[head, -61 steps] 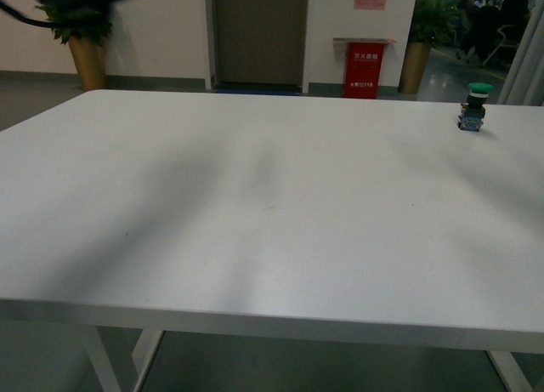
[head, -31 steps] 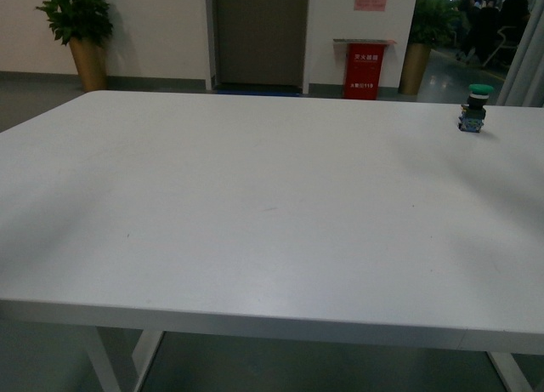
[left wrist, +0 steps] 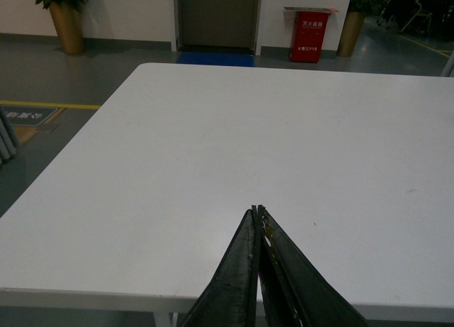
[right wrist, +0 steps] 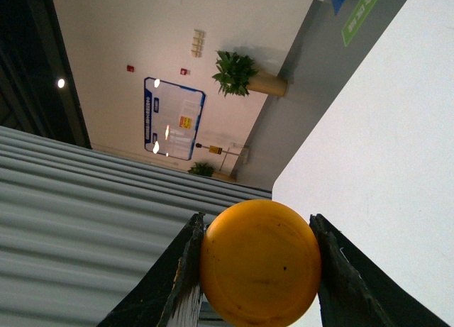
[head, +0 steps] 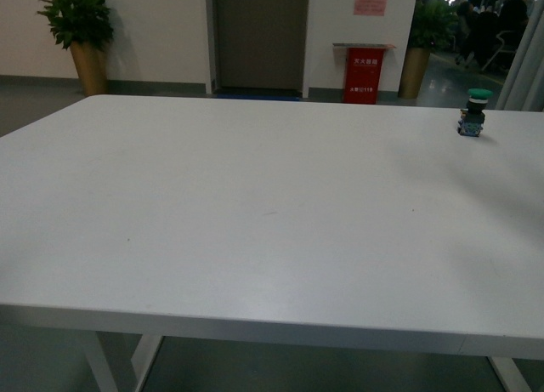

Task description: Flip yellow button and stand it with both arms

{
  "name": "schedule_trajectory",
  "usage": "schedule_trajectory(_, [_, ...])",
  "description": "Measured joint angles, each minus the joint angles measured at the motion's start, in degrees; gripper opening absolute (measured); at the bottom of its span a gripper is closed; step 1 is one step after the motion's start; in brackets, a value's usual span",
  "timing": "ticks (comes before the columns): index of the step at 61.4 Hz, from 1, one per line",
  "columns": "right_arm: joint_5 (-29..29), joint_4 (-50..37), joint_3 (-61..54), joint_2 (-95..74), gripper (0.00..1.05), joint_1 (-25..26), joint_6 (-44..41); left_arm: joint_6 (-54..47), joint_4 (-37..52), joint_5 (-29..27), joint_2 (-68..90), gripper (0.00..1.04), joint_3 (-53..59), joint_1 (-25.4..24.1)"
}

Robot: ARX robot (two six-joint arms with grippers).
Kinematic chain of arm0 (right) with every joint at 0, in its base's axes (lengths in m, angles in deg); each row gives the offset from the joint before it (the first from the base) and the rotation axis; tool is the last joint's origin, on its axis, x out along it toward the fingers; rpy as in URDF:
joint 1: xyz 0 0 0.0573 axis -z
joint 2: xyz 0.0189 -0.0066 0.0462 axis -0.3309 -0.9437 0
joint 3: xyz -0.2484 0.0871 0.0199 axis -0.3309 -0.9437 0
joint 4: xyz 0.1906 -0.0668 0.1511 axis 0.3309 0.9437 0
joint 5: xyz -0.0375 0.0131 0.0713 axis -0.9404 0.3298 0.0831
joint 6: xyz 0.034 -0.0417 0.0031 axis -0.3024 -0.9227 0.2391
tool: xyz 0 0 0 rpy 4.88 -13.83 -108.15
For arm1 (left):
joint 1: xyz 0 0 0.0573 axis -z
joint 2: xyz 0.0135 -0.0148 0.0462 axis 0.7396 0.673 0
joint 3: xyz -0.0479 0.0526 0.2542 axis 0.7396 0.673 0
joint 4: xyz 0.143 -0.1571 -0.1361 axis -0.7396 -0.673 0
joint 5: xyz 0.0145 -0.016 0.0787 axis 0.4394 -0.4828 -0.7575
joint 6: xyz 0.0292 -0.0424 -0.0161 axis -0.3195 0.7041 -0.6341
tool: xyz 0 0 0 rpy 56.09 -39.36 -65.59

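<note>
Front view: a white table [head: 255, 205] is shown, with a green-capped button [head: 473, 113] upright (cap uppermost) near its far right edge.
Left wrist view: the left gripper [left wrist: 257, 211] is pressed fully together, with nothing held, above the table.
Right wrist view: the yellow button [right wrist: 260, 262] is clamped at its cap between the jaws of the right gripper [right wrist: 257, 219].
</note>
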Motion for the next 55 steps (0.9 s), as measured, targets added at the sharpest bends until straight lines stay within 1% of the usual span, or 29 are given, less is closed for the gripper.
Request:
schedule_trajectory(21, [-0.04, 2.38, 0.00, 1.03, 0.38, 0.11, -1.64, 0.04, -3.08, 0.00, -8.17, 0.04, 4.85, 0.00])
schedule_trajectory(43, [-0.02, 3.15, 0.00, 1.49, 0.38, 0.11, -2.45, 0.09, -7.72, 0.00, -15.15, 0.04, 7.17, 0.00])
schedule_trajectory(49, [-0.04, 3.15, 0.02, 1.60, 0.38, 0.11, -2.47, 0.20, -7.10, -0.09, -16.46, 0.04, 7.76, 0.00])
schedule_trajectory(55, [-0.02, 3.17, 0.02, 1.62, 0.38, 0.09, -2.60, 0.20, -8.85, 0.00, -18.71, 0.04, 7.76, 0.00])
